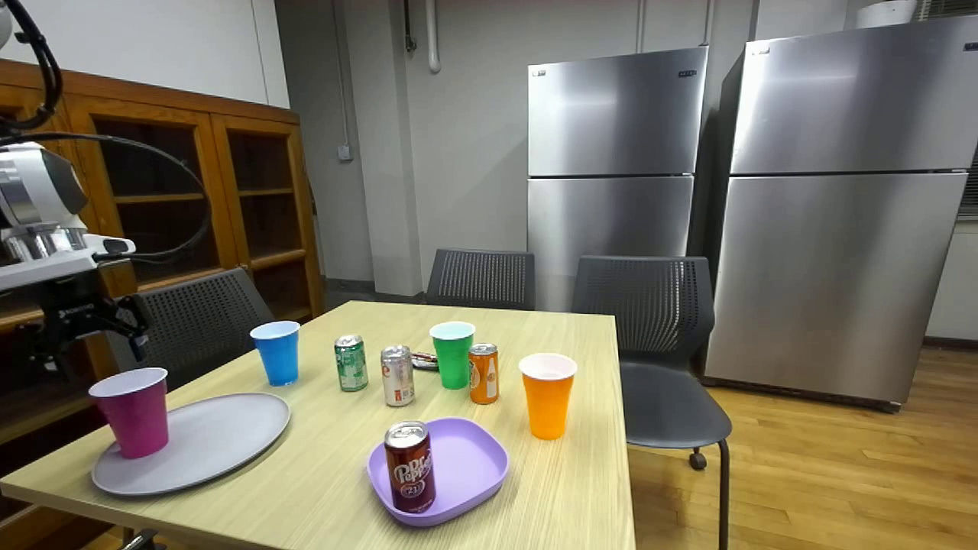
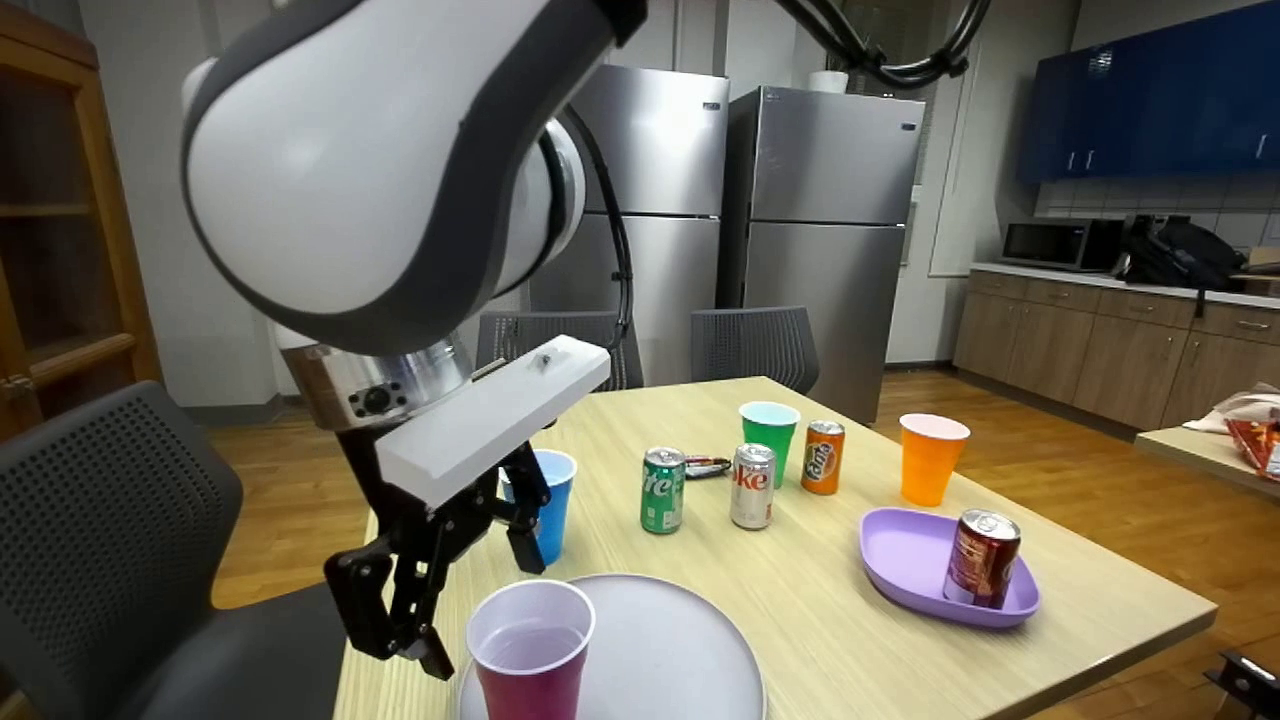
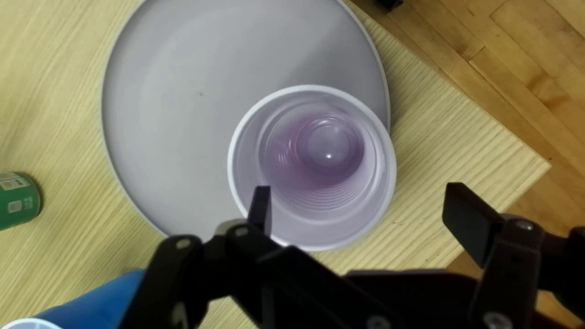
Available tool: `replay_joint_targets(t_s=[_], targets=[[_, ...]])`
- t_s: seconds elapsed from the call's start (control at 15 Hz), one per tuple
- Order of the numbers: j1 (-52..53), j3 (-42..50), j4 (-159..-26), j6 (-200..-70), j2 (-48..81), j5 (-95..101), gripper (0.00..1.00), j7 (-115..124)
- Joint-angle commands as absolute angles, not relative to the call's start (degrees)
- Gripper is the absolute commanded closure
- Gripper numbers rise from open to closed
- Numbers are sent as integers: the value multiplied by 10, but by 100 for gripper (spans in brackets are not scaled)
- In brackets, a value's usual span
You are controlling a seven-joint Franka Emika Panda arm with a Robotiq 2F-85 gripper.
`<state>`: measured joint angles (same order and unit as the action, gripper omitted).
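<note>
The claw (image 3: 364, 217) gapes wide, gripping nothing, and just below it, slightly off-centre, the magenta plastic cup (image 1: 137, 418) stands upright on the grey plate (image 1: 225, 435)! Light and easily squashed, it seems: a gentle pinch high on its sides should suit.

Soft light with pale glare on a steel refrigerator (image 1: 613, 162)

In an exterior view, a Dr Pepper can (image 1: 410, 470) stands upright in a purple tray (image 1: 471, 464) on the near side of the table (image 1: 325, 481). Farther back, left to right, stand a blue cup (image 1: 279, 357), Sprite can (image 1: 351, 367), silver Coke can (image 1: 398, 378), green cup (image 1: 454, 359), Fanta can (image 1: 484, 376) and orange cup (image 1: 548, 401). Beyond are dark chairs (image 1: 642, 302) and stainless-steel refrigerators (image 1: 611, 130).
</note>
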<state>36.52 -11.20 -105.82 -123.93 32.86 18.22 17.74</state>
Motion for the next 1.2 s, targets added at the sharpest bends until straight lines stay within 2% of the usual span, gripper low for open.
replay_joint_targets(t_s=[0.0, 0.47, 0.53, 1.13], targets=[[348, -118, -1040, -1198, 301, 150, 0, 162], [296, -118, -1009, -1139, 275, 97, 0, 164], [308, -118, -1013, -1167, 292, 119, 0, 176], [294, -120, -1010, -1158, 286, 110, 0, 173]])
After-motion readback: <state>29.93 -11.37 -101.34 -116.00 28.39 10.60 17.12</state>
